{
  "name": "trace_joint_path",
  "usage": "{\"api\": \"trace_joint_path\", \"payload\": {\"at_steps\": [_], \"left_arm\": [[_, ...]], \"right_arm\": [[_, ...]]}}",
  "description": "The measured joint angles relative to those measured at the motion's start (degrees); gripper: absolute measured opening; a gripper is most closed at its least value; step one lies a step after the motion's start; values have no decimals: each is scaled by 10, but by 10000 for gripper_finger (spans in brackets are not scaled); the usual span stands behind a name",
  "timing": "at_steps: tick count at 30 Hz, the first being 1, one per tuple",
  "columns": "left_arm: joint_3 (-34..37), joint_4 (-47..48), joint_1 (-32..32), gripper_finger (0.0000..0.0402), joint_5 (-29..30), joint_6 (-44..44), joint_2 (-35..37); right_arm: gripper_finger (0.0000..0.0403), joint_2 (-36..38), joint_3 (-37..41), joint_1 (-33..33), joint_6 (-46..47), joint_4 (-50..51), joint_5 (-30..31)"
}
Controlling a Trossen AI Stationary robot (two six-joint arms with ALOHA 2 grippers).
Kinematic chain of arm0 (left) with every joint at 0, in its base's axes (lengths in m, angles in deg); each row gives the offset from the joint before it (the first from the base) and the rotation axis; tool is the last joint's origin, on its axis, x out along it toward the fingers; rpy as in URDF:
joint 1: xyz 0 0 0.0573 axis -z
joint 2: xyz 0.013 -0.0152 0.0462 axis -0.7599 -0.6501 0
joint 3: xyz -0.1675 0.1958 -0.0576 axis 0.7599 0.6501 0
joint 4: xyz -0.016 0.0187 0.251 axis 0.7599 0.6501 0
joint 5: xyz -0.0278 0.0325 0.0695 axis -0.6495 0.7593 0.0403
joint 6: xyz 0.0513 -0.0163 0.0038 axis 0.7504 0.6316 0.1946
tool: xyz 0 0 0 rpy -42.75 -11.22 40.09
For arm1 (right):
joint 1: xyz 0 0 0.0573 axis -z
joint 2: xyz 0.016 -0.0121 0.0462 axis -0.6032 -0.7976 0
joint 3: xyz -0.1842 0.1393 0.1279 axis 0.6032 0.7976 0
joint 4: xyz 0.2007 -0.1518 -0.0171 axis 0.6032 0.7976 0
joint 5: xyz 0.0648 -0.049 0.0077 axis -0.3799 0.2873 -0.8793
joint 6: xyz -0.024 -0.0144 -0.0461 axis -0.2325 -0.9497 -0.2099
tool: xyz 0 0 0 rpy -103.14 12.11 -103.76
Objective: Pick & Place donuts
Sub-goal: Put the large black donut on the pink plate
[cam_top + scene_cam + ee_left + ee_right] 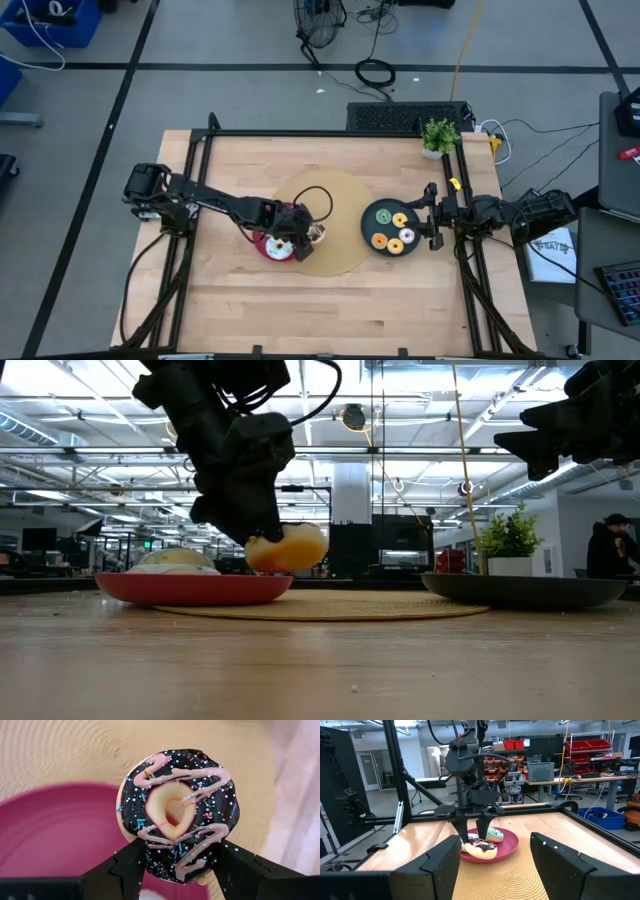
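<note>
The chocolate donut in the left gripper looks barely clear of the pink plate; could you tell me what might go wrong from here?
1. The left gripper pinches the chocolate donut only by its lower edge, so it may slip.
2. It hangs low at the pink plate rim and could clip it.
3. Other donuts on that plate could be nudged.

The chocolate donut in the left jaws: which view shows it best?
Left wrist view: the chocolate donut fills the frame, pink drizzle and sprinkles clear, pinched between the jaws. Low view shows only its pale underside; right wrist view shows it distant; high view barely shows it.
</note>
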Motion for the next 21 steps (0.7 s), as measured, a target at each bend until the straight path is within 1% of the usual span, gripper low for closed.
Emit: {"api": "trace_joint_path", "payload": {"at_steps": [5,11,18,21], "left_arm": [[0,51,0,214,8,-33,0],[0,101,0,214,38,-79,0],[0,106,0,214,45,-64,0],[0,105,-2,217,41,-75,0]], "right_arm": [[226,0,0,0,0,0,0],[226,0,0,0,0,0,0],[226,0,0,0,0,0,0],[226,0,0,0,0,0,0]]}}
